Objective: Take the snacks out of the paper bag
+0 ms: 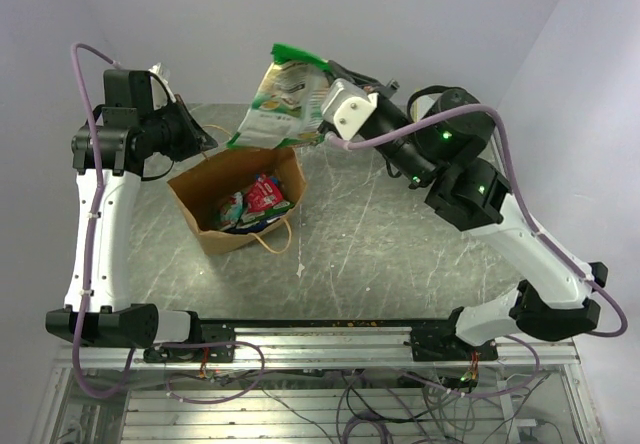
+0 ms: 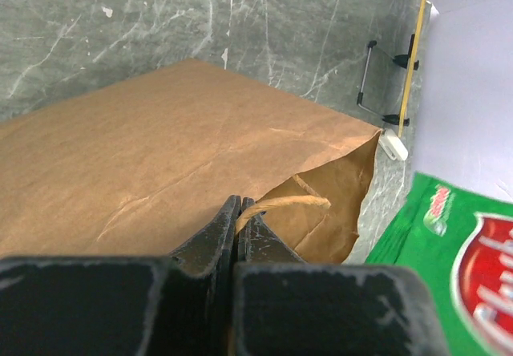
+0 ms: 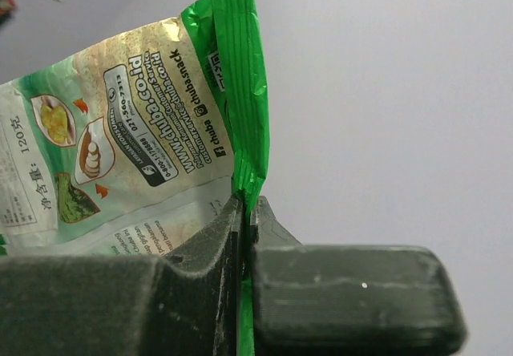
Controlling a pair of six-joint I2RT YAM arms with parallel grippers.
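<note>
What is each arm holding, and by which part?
Right fingers pinch the green snack packet by its sealed edge; left fingers pinch the handle of the paper bag.

Matt paper bag (image 2: 120, 180) – glossy pkt (image 3: 120, 131).

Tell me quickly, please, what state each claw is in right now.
Left claw: closed, pinching the paper bag handle.
Right claw: closed, holding the green snack packet up in the air.
</note>
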